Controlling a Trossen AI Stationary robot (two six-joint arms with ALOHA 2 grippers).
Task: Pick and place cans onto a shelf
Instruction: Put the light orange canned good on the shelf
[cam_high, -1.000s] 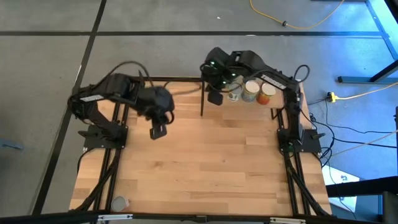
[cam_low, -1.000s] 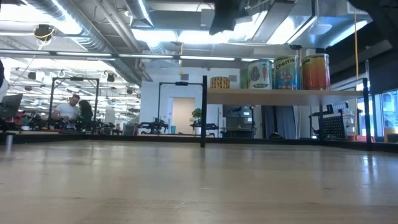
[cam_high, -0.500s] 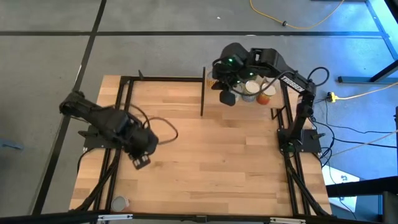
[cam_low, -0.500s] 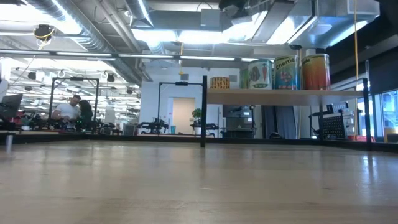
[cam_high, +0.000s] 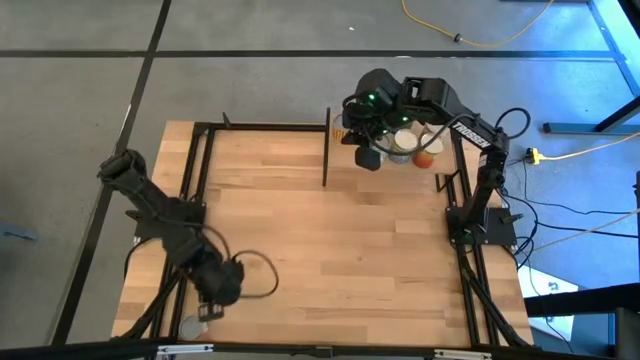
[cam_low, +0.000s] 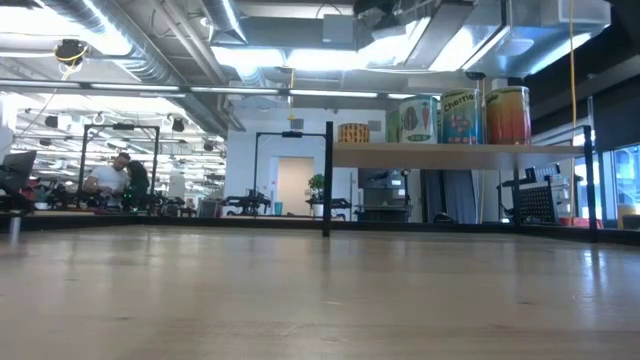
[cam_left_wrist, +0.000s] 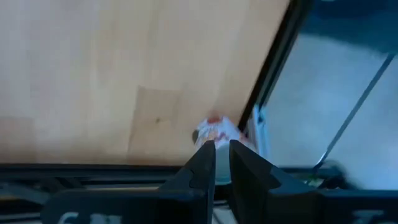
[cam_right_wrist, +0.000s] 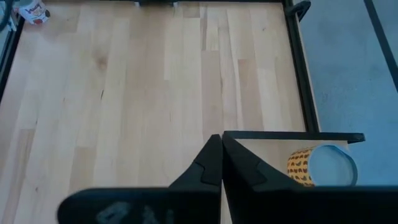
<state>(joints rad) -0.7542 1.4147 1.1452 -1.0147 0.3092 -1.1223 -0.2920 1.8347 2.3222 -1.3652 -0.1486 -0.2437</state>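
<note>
One small can (cam_high: 190, 326) with a white and red label stands alone at the table's near left corner; it also shows in the left wrist view (cam_left_wrist: 217, 132) and the right wrist view (cam_right_wrist: 34, 11). My left gripper (cam_high: 210, 312) hovers just beside this can, empty, with only a narrow gap between its fingers (cam_left_wrist: 222, 158). The shelf (cam_low: 460, 155) stands at the far right and carries several cans: a yellow one (cam_low: 353, 133), two green ones (cam_low: 418, 118) and an orange one (cam_low: 507, 115). My right gripper (cam_high: 368, 158) is shut and empty above the shelf's near left part (cam_right_wrist: 222, 149).
Black frame rails (cam_high: 190, 190) run along the table's left, right and far edges. A thin black shelf post (cam_high: 325, 155) stands on the table left of my right gripper. The wide middle of the wooden tabletop (cam_high: 330, 260) lies bare. People sit far off in the room (cam_low: 110, 180).
My left gripper has swept from the far left part of the table toward the near left corner, ending beside the lone can. My right gripper first shifted a little toward the table's right edge over the shelf, then kept still. The cans have stayed put.
</note>
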